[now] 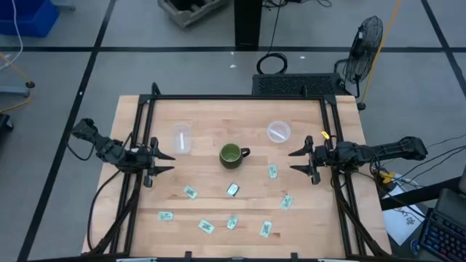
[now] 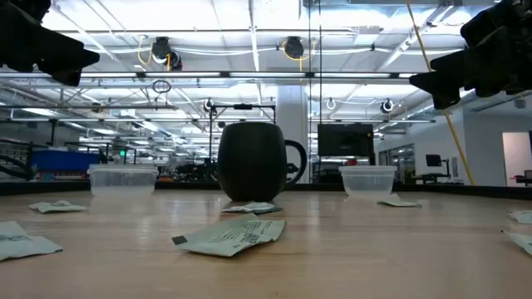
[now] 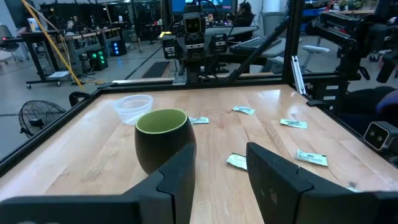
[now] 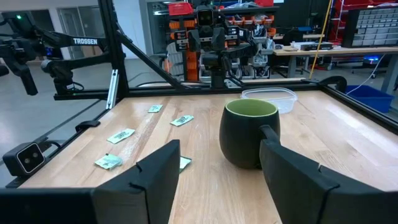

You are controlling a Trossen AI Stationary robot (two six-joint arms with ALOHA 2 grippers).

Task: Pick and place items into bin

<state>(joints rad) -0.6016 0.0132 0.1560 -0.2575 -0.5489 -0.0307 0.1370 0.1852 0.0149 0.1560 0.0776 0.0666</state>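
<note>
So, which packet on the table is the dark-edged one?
The packet directly below the green mug in the high view; its edges are dark, its face is pale green like the others.

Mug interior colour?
Light green inside the mug, dark outside; clearest in the left wrist view.

Wooden table (image 1: pixel 211 116): green mug (image 1: pixel 231 155), two clear bins (image 1: pixel 181 137), eight scattered packets (image 1: pixel 233 190).

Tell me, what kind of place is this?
Probably a robotics lab or workshop: a framed wooden table on a taped concrete floor, another robot rig behind it, workbenches with electronics, and parts drawers.
</note>
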